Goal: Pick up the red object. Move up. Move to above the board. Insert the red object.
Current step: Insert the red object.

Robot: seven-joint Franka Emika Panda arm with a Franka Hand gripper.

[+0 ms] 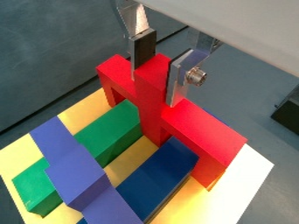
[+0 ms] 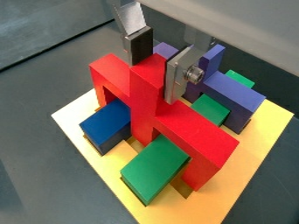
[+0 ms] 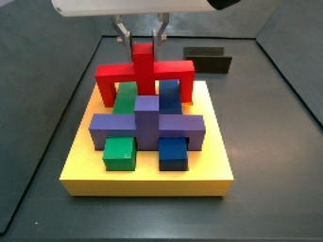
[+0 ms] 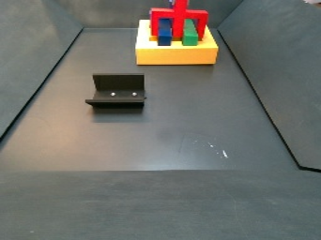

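Fingers (image 1: 142, 50) of gripper (image 1: 163, 66) clamp red object (image 1: 193, 122) stem.

Wrist views hug the gripper (image 1: 163, 54); side views oppose.

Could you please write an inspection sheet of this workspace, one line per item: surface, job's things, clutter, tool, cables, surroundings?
Surface: dark grey floor, a few small pale marks, otherwise bare.
Job's things: the red object stands upright on the yellow board, its bar spanning a green block and a blue block; whether it is fully seated cannot be told. A purple block lies in front in a side view.
Clutter: nothing seen.
Tool: the tool is at the red object's stem, fingers on either side, closed on it.
Cables: nothing seen.
Surroundings: the fixture stands on the floor apart from the board; dark low walls border the floor.
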